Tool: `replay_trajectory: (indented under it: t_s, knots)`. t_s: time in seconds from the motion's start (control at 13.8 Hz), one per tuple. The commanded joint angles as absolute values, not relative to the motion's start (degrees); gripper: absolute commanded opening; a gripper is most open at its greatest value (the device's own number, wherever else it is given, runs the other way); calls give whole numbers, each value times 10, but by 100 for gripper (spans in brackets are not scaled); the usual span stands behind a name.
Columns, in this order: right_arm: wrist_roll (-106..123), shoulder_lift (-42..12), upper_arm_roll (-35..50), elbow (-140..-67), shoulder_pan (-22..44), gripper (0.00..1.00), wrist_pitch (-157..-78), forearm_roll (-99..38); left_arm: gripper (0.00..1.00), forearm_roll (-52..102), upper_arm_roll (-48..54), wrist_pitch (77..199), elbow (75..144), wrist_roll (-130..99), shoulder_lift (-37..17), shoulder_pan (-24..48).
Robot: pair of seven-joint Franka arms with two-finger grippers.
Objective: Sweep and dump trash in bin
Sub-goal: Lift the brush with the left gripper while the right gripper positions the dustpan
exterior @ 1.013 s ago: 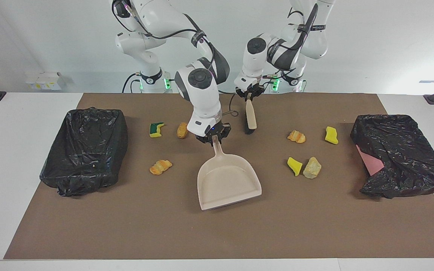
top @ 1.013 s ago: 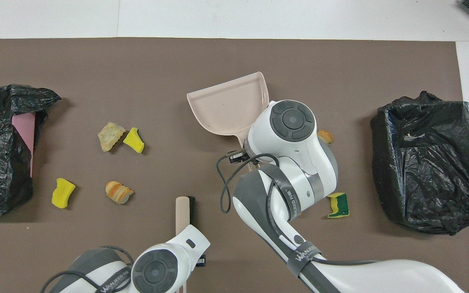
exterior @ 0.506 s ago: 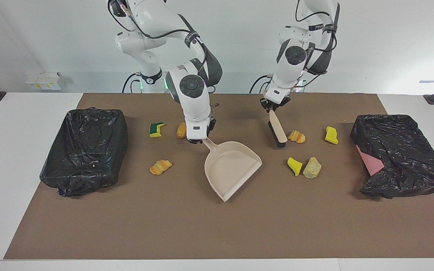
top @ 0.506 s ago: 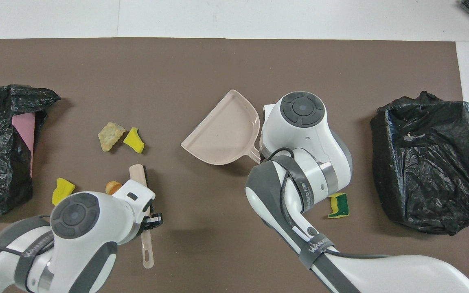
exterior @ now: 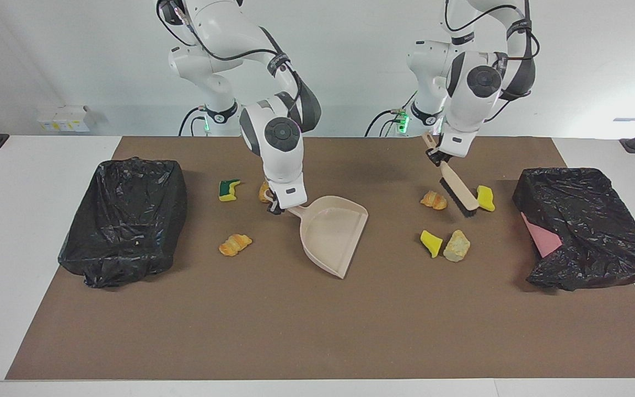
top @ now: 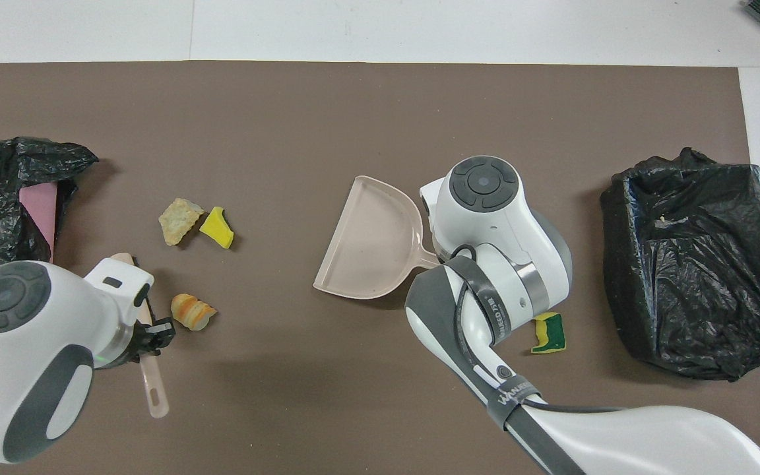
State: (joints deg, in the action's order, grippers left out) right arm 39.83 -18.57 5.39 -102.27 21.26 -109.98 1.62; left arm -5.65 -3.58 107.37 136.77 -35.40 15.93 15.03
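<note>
- The left gripper (exterior: 437,155) is clamped tight on the handle of a hand brush (exterior: 457,190), whose bristles hang above the brown mat (exterior: 317,331) between a croissant piece (exterior: 434,199) and a yellow sponge scrap (exterior: 485,198).
- The right gripper (exterior: 276,207) is closed on the handle of the beige dustpan (exterior: 331,234), its mouth turned toward the left arm's end.
- A bread lump (exterior: 265,191) sits just beside that gripper, with a green-backed sponge (exterior: 229,189) near it.
- Farther from the robots lie another croissant piece (exterior: 235,243), a yellow wedge (exterior: 431,243) and a pale lump (exterior: 456,245).
- Black-lined bins stand at the table's ends: one (exterior: 124,218) by the right arm, one (exterior: 587,226) by the left.
</note>
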Motion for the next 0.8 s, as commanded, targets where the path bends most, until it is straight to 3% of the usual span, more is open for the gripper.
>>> replay_trajectory:
  t_s: [0.0,0.36,0.72]
  knots:
    - [441,-186,60,-1029,200,0,-1116,33,0,-88,-29,1062,1371,-351,167,68]
    - [483,-190,61,-1028,210,0,-1122,53,0,-99,-29,1065,1415,-224,199,-22]
    - [536,-183,61,-1042,212,0,-1118,72,0,-50,-26,1094,1461,-247,195,42]
